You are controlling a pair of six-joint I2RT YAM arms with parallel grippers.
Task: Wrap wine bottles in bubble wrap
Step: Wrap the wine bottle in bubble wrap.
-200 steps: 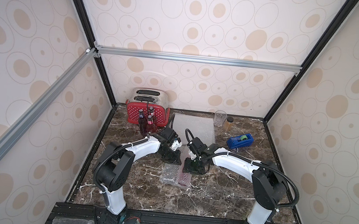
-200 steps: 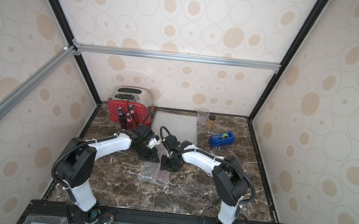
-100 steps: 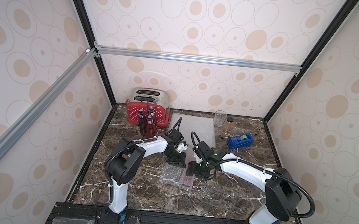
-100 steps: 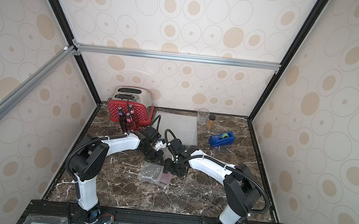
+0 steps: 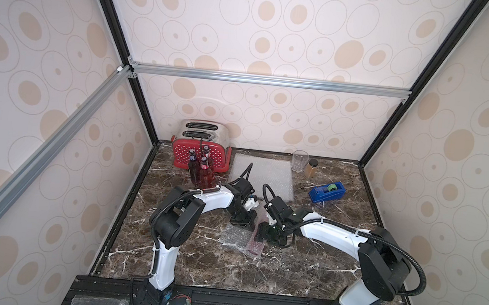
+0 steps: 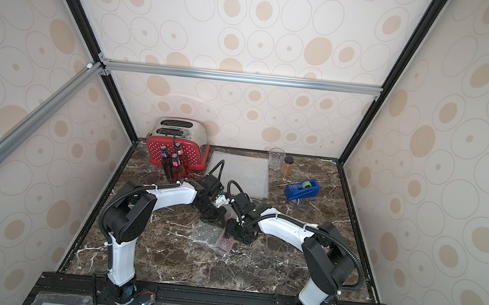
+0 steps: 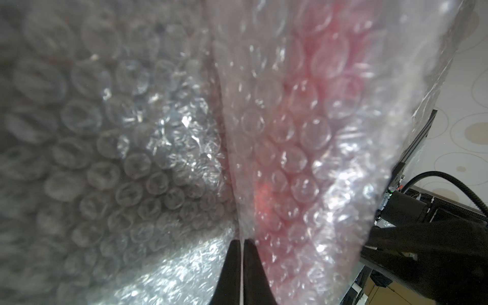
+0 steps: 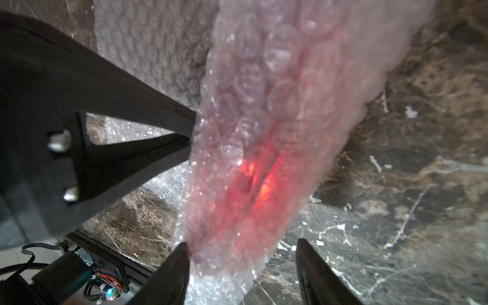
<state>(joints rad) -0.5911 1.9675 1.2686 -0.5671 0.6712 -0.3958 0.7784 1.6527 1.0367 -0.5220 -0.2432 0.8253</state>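
Left gripper [image 7: 241,247] is clamped on the free edge of the bubble wrap [image 5: 233,235]. Right gripper [image 8: 241,244] is spread and straddles the partly rolled red wine bottle [image 5: 254,243]. The bottle lies mid-table, long axis running near to far, just right of the left gripper; the right arm is nearer

A red bottle [image 5: 256,241] lies rolled in bubble wrap [image 5: 232,237] on the desk [image 5: 224,268]; three bottles [image 5: 203,174] stand upright behind, near a flat sheet [image 5: 265,174].
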